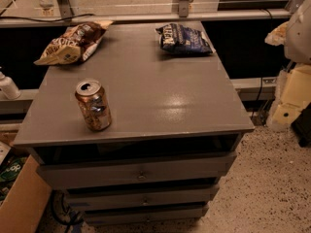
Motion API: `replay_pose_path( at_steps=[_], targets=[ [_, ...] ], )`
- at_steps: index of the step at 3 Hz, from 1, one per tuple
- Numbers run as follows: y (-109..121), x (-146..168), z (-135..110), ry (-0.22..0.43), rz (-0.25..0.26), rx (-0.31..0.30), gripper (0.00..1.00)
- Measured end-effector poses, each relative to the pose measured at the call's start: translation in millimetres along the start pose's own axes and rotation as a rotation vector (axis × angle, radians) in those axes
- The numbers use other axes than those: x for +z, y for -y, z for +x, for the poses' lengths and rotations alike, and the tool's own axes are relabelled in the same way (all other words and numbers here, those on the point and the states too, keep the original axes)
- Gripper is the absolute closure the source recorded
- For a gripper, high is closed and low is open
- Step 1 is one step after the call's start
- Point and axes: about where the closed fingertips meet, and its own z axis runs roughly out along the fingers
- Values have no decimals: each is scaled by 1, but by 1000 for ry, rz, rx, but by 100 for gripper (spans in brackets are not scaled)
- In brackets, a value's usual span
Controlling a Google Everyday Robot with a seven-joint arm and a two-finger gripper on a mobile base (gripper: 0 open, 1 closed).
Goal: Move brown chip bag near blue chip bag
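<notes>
My gripper [290,98] hangs far right, and I cannot tell its state. A clumsy reach could knock the glossy brown chip bag [73,42] off the grey table's [146,96] edge.

The end effector [290,98] sits off the counter's [160,86] right side, over the floor. The counter's middle and front right are open (bare grey top). The blue bag [184,39] lies at the far right and the brown bag [73,42] at the far left corner, with a free strip between them. A can [93,105] stands upright front left, well apart from both. A rail [146,17] runs just behind the far edge.
</notes>
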Motion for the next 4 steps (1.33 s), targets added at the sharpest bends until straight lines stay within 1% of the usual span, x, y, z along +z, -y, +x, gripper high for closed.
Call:
replay_pose_path(
  at_steps=[1, 2, 3, 4],
  targets=[
    [0, 0, 0, 0, 0, 0, 0],
    [12, 1, -16, 16, 13, -58, 0],
    [31, 8, -57, 45, 36, -177, 0],
    [48, 15, -109, 93, 59, -315, 0]
  ],
)
